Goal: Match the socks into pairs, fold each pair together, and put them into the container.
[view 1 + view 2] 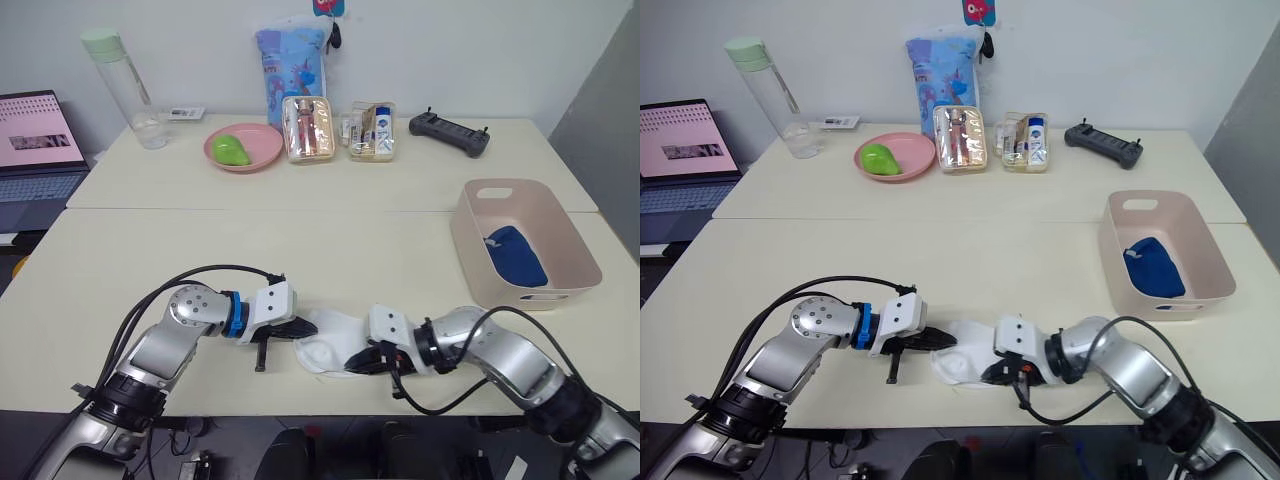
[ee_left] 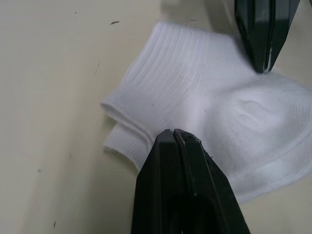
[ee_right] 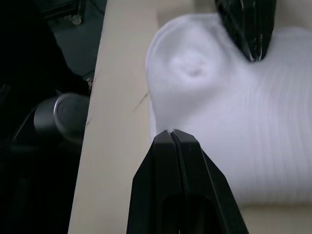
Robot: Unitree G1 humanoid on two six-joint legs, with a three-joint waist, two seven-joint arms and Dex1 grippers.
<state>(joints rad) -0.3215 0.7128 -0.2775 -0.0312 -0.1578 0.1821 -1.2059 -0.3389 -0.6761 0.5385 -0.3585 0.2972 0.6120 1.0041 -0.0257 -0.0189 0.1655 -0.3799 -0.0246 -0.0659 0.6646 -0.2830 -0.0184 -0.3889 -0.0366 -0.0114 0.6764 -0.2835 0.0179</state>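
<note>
A white sock (image 1: 325, 345), or a stacked pair, lies crumpled near the table's front edge between my two grippers. My left gripper (image 1: 308, 326) is shut, its tip resting on the sock's ribbed cuff edge (image 2: 146, 97). From the other side, my right gripper (image 1: 352, 364) is also shut, with its tip on the sock (image 3: 234, 122). No fabric shows between either pair of fingers. The pale pink container (image 1: 470, 240) stands at the right of the table and holds a blue sock (image 1: 515, 255).
The table's back holds a round pink bowl (image 1: 262, 150) with a green object, a tall clear bottle (image 1: 125, 90), two clear toiletry pouches (image 1: 306, 128), a blue bag (image 1: 290, 60) and a black controller (image 1: 450, 133). An open laptop (image 1: 35, 150) sits at far left.
</note>
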